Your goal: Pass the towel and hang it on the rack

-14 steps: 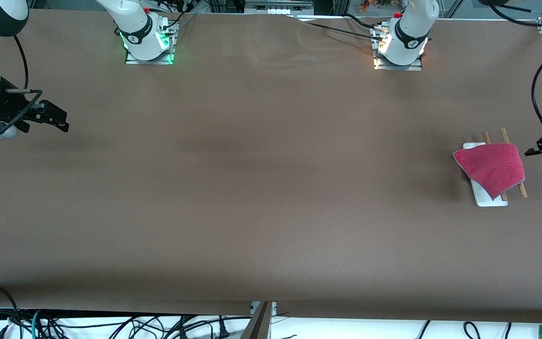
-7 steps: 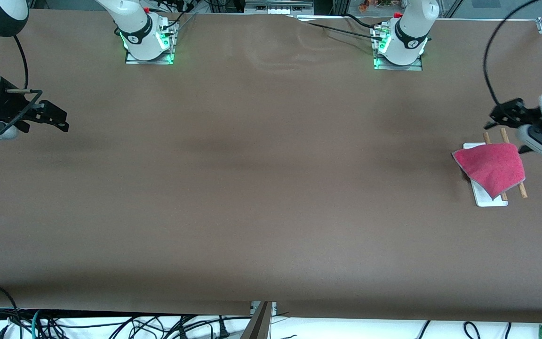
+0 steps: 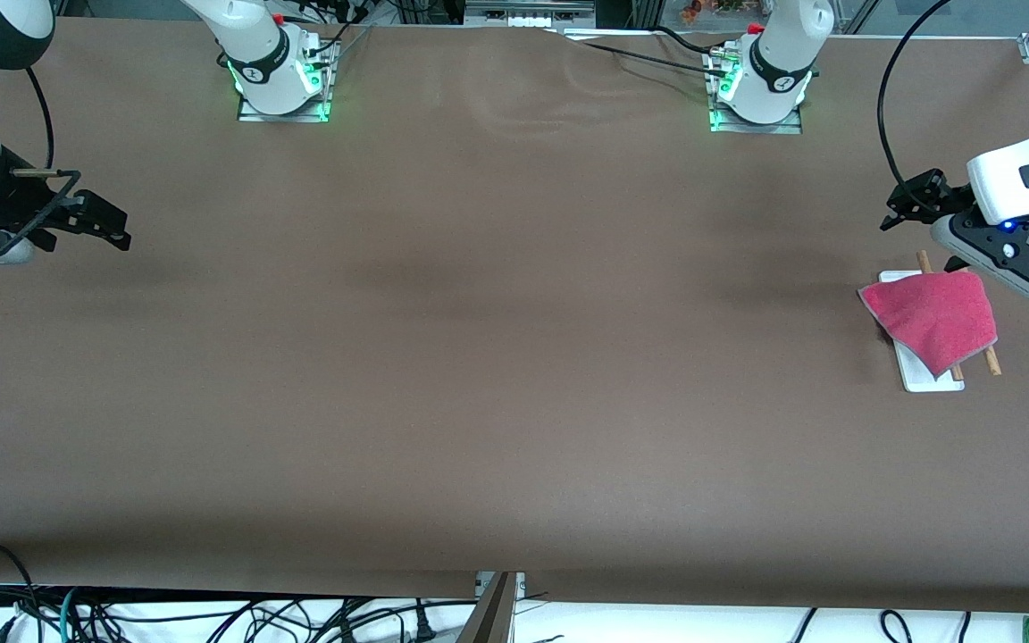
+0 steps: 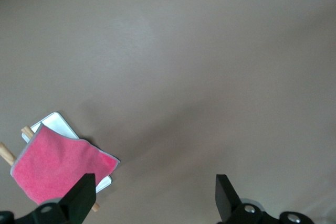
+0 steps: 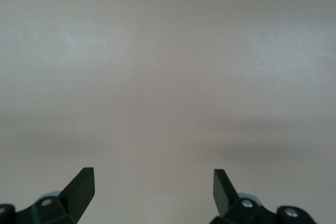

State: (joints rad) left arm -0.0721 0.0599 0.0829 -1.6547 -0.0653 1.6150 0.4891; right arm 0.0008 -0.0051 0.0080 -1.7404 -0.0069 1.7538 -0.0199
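The towel [image 3: 932,316] hangs on the rack [image 3: 927,373]. My left end effector [image 4: 152,195] above it and my waiting right end effector [image 5: 152,190] are spread apart, empty. I think I'm done.

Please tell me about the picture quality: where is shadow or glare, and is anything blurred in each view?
Front view: sharp and evenly lit; soft dark bands cross the table; a shadow lies beside the towel on the rack. Left wrist view: towel sharp, left gripper's fingers dark, no glare. Right wrist view: only pale, washed-out table beneath the right gripper, with a faint shadow band.
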